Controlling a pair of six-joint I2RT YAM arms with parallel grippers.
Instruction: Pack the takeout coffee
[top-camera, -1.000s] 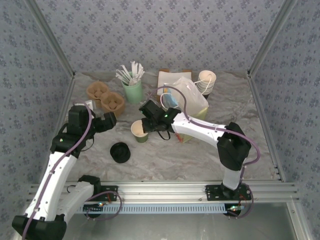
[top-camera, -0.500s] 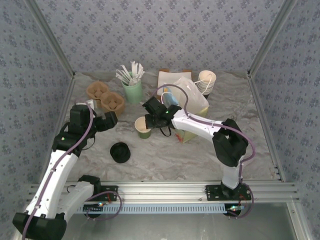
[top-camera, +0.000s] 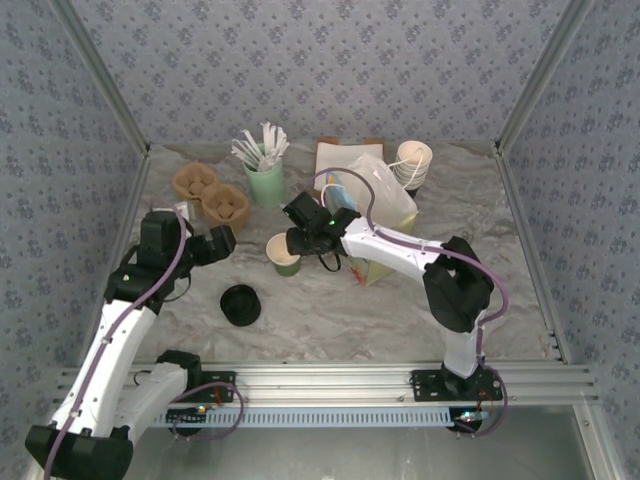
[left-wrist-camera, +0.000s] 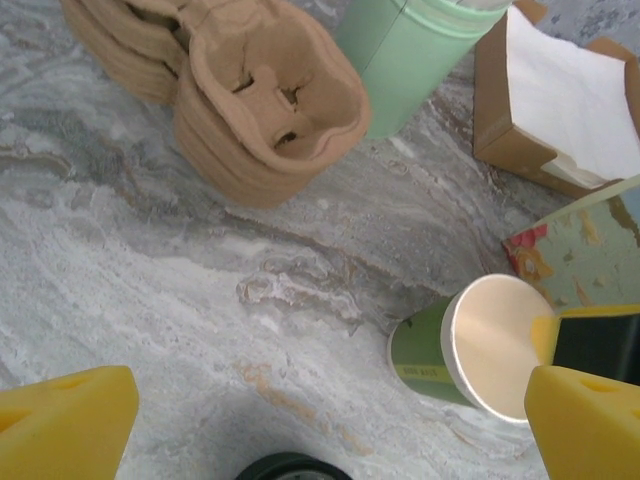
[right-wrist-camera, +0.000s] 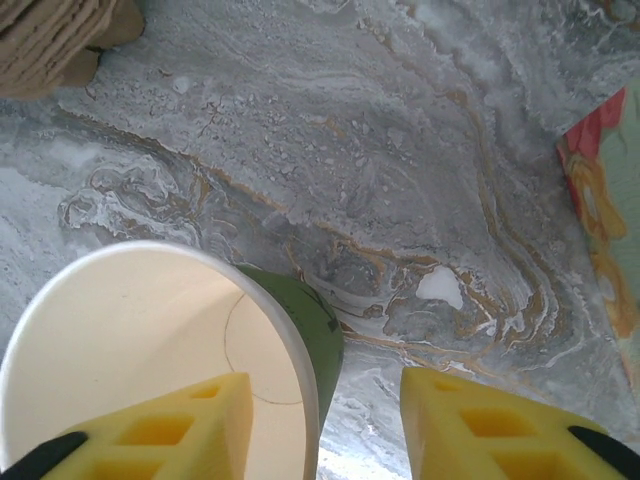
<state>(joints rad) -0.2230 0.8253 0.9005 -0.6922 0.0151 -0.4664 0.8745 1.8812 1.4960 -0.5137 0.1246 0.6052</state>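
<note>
R claw (right-wrist-camera: 325, 425) spread astride cup (right-wrist-camera: 130, 330) rim (lid (top-camera: 240, 304) apart); L claw (left-wrist-camera: 320, 430) wide, open table (left-wrist-camera: 150, 300) below.

1. The left arm (top-camera: 108, 345) has white rounded link shells with black joint housings between them.
2. The right arm (top-camera: 395, 255) is of the same build, with white links and one bulky black joint housing (top-camera: 460, 295).
3. A purple cable (top-camera: 152, 285) runs along the left arm. A second purple lead (top-camera: 362, 205) loops off the right arm.
4. A small green light (top-camera: 322, 222) glows on the right arm's black wrist block.
5. The left gripper (top-camera: 218, 243) has a black body. Its fingers (left-wrist-camera: 65, 425) are blocky, bright yellow and matte.
6. The right gripper (top-camera: 296, 243) has yellow fingers (right-wrist-camera: 480, 420) with moulded recesses, black at their roots.
7. The base plates (top-camera: 200, 395) are black and carry thin wiring.
</note>
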